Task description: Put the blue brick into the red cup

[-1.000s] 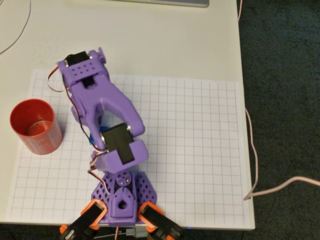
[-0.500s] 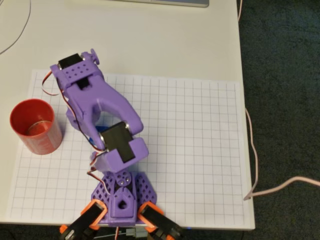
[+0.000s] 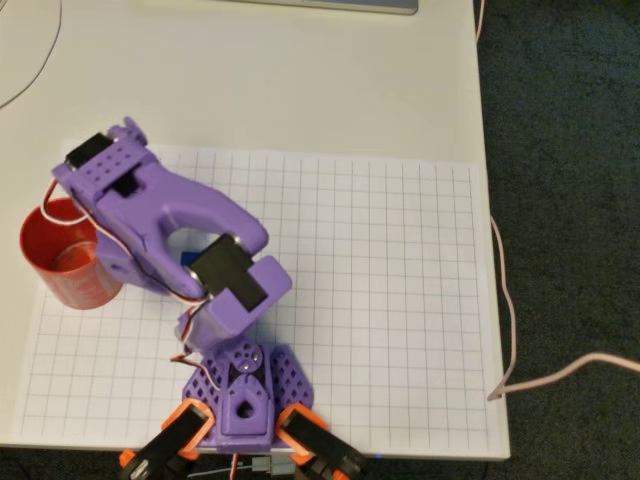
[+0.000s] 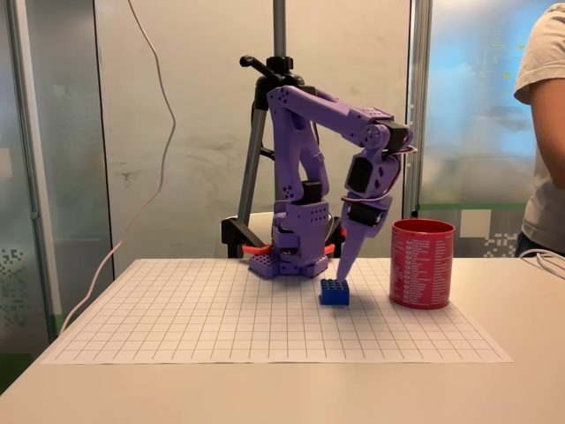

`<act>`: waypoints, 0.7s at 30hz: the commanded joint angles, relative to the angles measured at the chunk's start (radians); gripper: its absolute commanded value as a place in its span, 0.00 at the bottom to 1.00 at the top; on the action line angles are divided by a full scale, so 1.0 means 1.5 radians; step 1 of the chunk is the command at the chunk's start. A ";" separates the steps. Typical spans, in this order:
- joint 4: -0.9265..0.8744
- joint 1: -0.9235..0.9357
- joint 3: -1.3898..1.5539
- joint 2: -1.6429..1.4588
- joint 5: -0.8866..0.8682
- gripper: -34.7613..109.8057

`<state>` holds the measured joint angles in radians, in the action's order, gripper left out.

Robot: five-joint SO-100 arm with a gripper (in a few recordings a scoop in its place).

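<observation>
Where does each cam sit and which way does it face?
Overhead view: above the table, looking straight down at the grid mat; the purple arm reaches from its base at the bottom edge toward the red cup.
Fixed view: at table height in front, facing the arm's base; the pincer points down just above the blue brick, cup to the right, a person at the right edge.
Shared: arm, cup, grid mat.

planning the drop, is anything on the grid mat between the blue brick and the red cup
Nothing visible. In the fixed view the blue brick sits on the grid mat just left of the red cup, with bare mat between them.
</observation>
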<state>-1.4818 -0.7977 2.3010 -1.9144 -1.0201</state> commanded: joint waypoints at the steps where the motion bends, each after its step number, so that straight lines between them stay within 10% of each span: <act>1: 0.008 0.008 0.016 -0.018 0.002 0.55; 21: 0.140 -0.008 0.108 -0.033 -0.047 0.52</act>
<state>-1.2793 -0.7716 2.4620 -1.9543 -1.0508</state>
